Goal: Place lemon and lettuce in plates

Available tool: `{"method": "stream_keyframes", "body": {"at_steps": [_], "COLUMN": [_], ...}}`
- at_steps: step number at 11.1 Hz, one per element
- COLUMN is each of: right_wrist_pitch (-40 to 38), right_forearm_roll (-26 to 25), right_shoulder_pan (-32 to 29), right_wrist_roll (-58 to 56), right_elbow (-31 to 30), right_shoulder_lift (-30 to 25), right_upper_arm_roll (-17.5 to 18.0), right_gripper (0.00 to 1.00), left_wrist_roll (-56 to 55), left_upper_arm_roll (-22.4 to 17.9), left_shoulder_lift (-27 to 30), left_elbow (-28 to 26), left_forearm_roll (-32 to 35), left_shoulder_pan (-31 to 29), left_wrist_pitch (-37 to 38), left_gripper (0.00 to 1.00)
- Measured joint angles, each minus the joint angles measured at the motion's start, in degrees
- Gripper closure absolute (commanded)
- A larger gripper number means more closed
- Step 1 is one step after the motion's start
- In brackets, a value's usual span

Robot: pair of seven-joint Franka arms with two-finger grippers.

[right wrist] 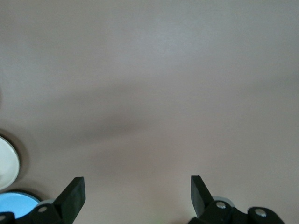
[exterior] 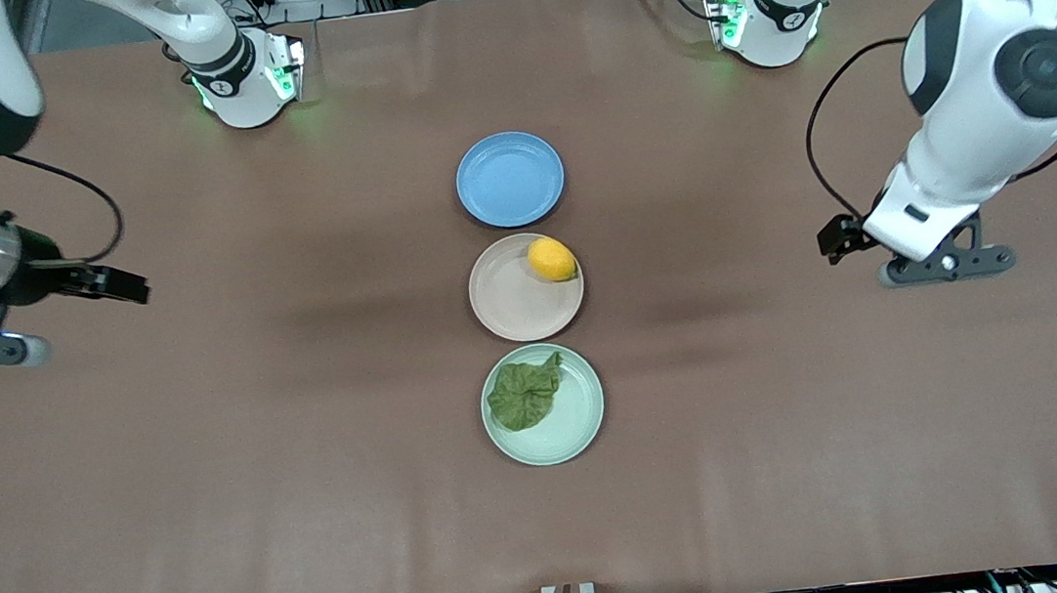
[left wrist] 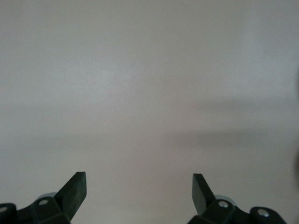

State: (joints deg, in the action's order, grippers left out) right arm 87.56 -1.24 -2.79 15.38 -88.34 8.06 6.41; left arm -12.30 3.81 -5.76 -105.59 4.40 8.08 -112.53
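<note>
The yellow lemon (exterior: 551, 259) lies in the beige plate (exterior: 510, 303), close to its rim on the left arm's side. The green lettuce leaf (exterior: 525, 393) lies in the mint green plate (exterior: 581, 419), which is the plate nearest the front camera. My left gripper (exterior: 835, 240) is open and empty over bare table toward the left arm's end; its view (left wrist: 139, 179) shows only tabletop. My right gripper (exterior: 123, 284) is open and empty over bare table toward the right arm's end (right wrist: 138, 183). An edge of the beige plate (right wrist: 7, 163) shows in the right wrist view.
An empty blue plate (exterior: 509, 179) sits farther from the front camera than the beige plate; its edge also shows in the right wrist view (right wrist: 16, 203). The three plates form a line down the middle of the brown table (exterior: 310, 457).
</note>
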Motion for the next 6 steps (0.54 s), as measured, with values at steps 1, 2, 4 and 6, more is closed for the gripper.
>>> {"method": "stream_keyframes", "body": {"at_steps": [1, 2, 4, 6], "right_wrist_pitch": [-0.1, -0.1, 0.0, 0.1], "right_forearm_roll": [0.0, 0.0, 0.0, 0.0], "right_shoulder_pan": [-1.7, -2.4, -2.6, -2.6], "right_wrist_roll": [-3.6, -6.4, -13.0, -17.0], "right_elbow": [-0.9, -1.8, -3.3, -4.0], "right_shoulder_lift": [-1.0, -2.0, -4.1, -6.5], "right_upper_arm_roll": [-0.1, -0.7, -4.0, -6.8], "right_gripper": [0.0, 0.0, 0.0, 0.0], "left_wrist_roll": [0.0, 0.0, 0.2, 3.0], "left_upper_arm_roll": [-0.8, -1.4, -2.0, -2.2], "left_shoulder_lift": [1.7, 3.0, 4.8, 6.5], "left_elbow": [0.0, 0.2, 3.0, 6.9], "left_forearm_roll": [-0.4, -0.5, -0.5, -0.5], "left_shoulder_pan": [0.4, 0.5, 0.5, 0.6], "left_wrist_pitch": [0.1, 0.4, 3.7, 9.8], "left_gripper": [0.0, 0.0, 0.0, 0.0]}}
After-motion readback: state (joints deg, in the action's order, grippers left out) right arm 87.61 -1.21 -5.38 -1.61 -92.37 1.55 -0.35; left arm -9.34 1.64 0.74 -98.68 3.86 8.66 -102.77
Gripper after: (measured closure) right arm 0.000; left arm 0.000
